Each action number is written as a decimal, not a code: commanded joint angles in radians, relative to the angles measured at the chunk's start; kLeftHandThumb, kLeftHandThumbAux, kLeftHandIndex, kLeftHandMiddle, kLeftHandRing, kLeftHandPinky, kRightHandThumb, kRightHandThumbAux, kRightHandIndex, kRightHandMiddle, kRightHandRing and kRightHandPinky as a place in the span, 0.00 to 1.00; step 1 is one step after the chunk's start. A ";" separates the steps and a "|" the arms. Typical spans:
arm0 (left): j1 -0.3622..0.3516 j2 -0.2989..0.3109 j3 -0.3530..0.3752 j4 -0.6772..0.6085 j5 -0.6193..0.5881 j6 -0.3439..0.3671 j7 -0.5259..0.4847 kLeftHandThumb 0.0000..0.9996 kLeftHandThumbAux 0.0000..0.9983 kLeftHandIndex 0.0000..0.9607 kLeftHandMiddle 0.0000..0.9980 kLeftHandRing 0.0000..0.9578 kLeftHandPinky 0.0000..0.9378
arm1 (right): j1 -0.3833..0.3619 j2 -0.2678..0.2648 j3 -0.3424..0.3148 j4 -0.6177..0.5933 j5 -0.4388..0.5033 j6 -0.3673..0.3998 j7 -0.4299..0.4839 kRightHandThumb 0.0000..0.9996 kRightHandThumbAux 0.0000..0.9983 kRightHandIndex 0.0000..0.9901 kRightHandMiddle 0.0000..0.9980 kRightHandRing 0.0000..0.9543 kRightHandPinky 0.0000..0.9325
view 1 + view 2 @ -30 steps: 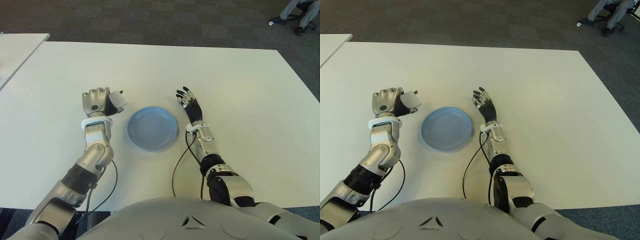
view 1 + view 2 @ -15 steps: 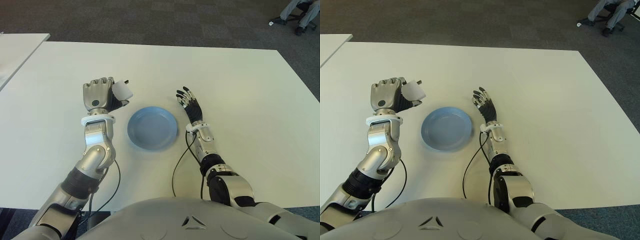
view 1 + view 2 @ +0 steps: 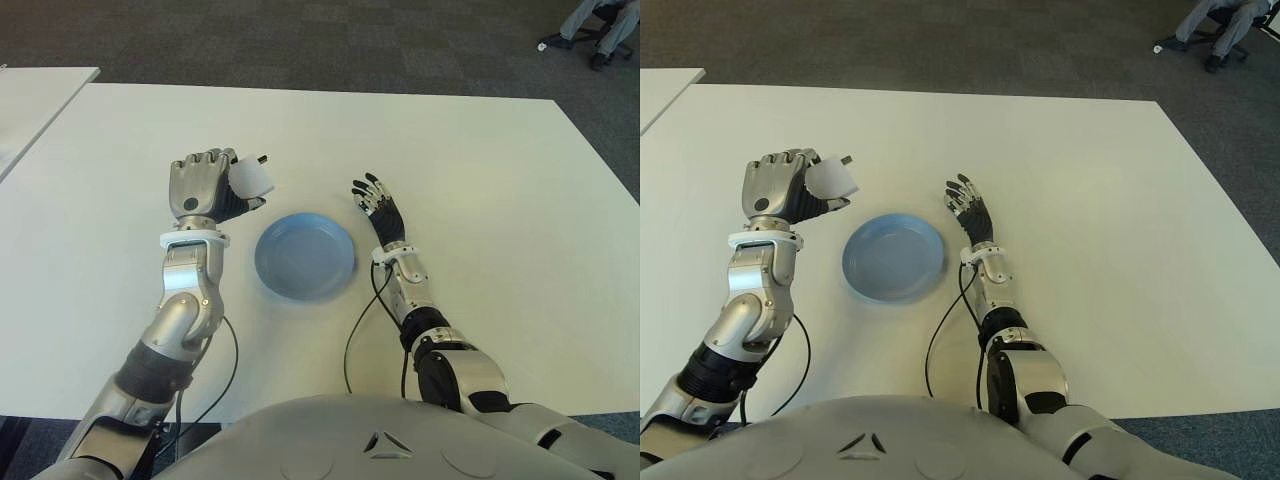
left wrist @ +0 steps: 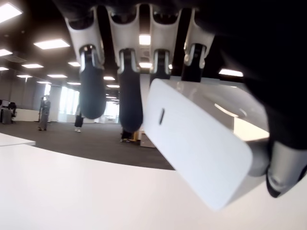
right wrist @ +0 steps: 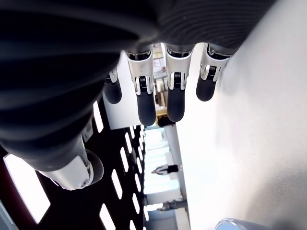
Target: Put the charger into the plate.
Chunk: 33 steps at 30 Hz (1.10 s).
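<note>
My left hand (image 3: 205, 187) is raised above the table, left of the blue plate (image 3: 304, 256), with its fingers curled around a white charger (image 3: 249, 178). The charger's metal prongs stick out toward the far side. The left wrist view shows the same white charger (image 4: 204, 153) clamped between fingers and thumb, off the table. The round plate holds nothing. My right hand (image 3: 377, 205) shows just right of the plate, fingers spread and holding nothing.
The white table (image 3: 480, 170) stretches wide around the plate. A second white table edge (image 3: 35, 90) shows at the far left. A seated person's legs (image 3: 600, 20) are on the carpet at the far right.
My left hand has lifted the charger higher off the table and carried it slightly right, toward the plate. The right hand has stayed still.
</note>
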 commanded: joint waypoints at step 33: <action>-0.194 0.206 -0.141 0.748 -0.055 -1.044 0.466 0.75 0.70 0.46 0.85 0.89 0.90 | 0.031 0.015 0.004 0.027 -0.002 0.041 -0.033 0.03 0.68 0.07 0.22 0.18 0.11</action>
